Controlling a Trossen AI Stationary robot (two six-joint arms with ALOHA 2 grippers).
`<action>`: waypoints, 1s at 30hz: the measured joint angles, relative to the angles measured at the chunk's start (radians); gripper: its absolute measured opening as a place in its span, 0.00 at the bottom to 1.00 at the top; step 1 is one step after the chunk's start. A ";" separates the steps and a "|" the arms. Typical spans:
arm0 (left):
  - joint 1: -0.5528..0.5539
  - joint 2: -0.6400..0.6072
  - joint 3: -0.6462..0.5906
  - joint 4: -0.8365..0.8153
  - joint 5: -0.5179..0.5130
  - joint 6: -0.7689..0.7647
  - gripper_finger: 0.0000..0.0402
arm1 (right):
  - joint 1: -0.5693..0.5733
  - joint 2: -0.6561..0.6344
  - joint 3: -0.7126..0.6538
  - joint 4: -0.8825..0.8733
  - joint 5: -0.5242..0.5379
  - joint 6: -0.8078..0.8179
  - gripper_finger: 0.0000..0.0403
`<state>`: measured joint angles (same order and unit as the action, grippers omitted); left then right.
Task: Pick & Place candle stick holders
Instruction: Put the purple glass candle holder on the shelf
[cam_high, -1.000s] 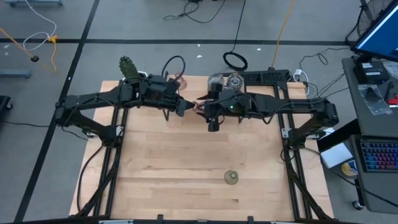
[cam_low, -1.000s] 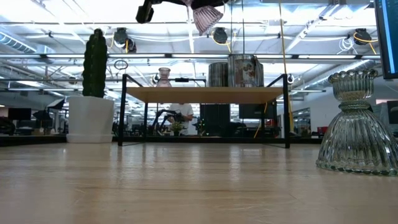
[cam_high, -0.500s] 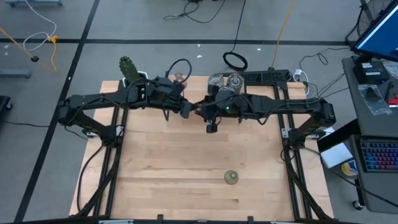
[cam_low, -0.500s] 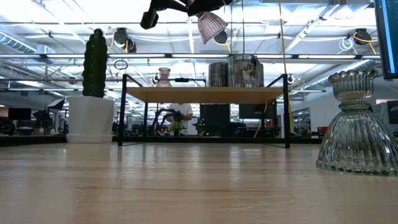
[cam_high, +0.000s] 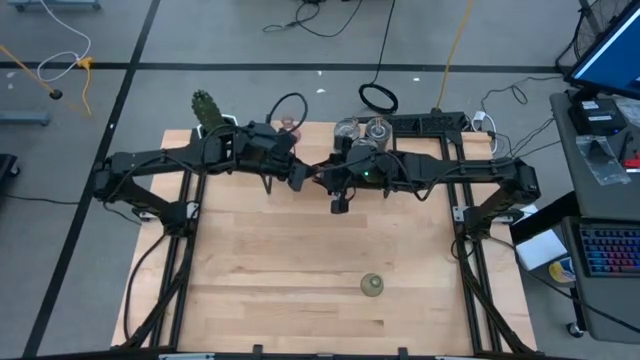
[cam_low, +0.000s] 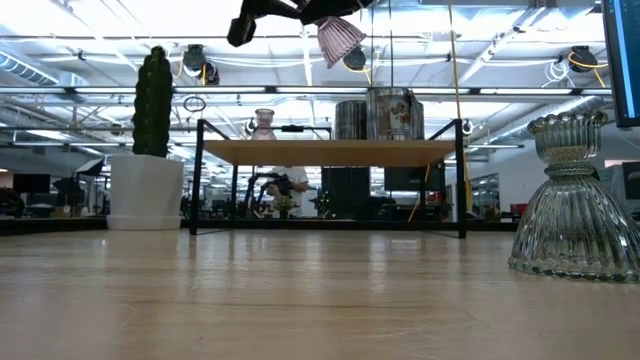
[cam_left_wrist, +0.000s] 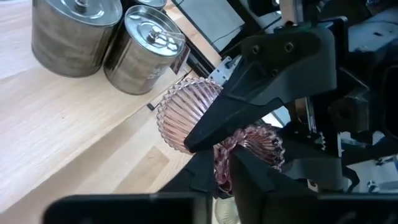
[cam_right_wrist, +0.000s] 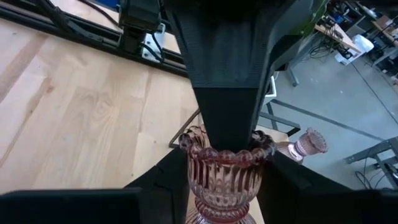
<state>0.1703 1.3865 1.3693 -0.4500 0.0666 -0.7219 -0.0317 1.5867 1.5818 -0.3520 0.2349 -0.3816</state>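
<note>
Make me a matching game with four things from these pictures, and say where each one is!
Things:
1. cactus
2. pink glass holder
3. green glass holder
4. silver metal holders

Places:
A. alone on the near part of the table
B. up in the air between both grippers
C. far left corner, in a white pot
D. side by side at the far edge of the table

Pairs: 1-C, 2-B, 3-A, 4-D
</note>
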 joint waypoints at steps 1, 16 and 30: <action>0.000 -0.001 0.000 -0.001 0.003 0.010 0.13 | 0.000 0.000 0.000 0.001 0.000 0.001 0.32; 0.014 -0.121 -0.002 -0.142 -0.010 0.080 0.47 | 0.000 0.000 0.000 0.011 0.095 0.062 0.32; -0.032 -0.278 -0.002 -0.396 -0.284 0.169 0.38 | 0.048 0.058 0.000 0.302 0.292 0.213 0.32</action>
<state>0.1382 1.1081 1.3674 -0.8464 -0.2172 -0.5531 0.0161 1.6449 1.5822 -0.0500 0.5273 -0.1689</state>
